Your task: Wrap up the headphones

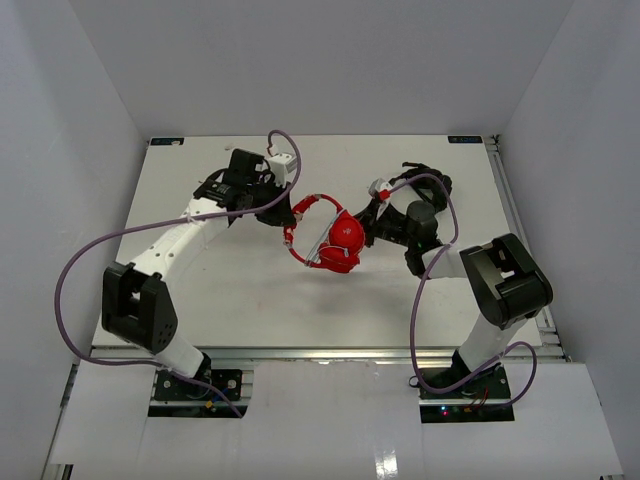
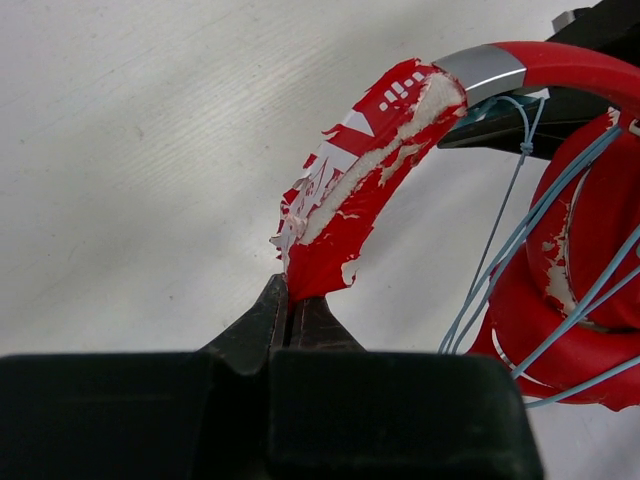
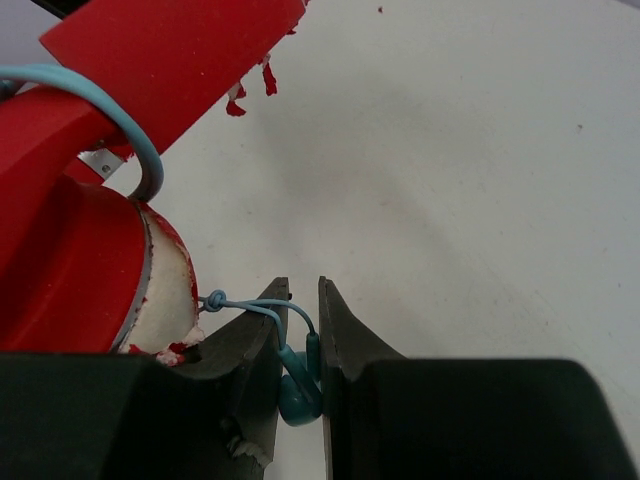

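Top external view showed the red headphones [image 1: 335, 238] at the middle of the white bench [image 1: 250, 300], between both arms. Left wrist view showed the left pincer [image 2: 292, 300] clamped on the flaking middle of the headband [image 2: 370, 170]. Right wrist view showed the right pincer [image 3: 302, 300] clamped on the pale blue cable [image 3: 245, 303] at its plug, just beside an earcup [image 3: 80, 270].

Left arm [image 1: 185, 235] and right arm [image 1: 495, 280] flank the headphones [image 1: 342, 240]; near side open
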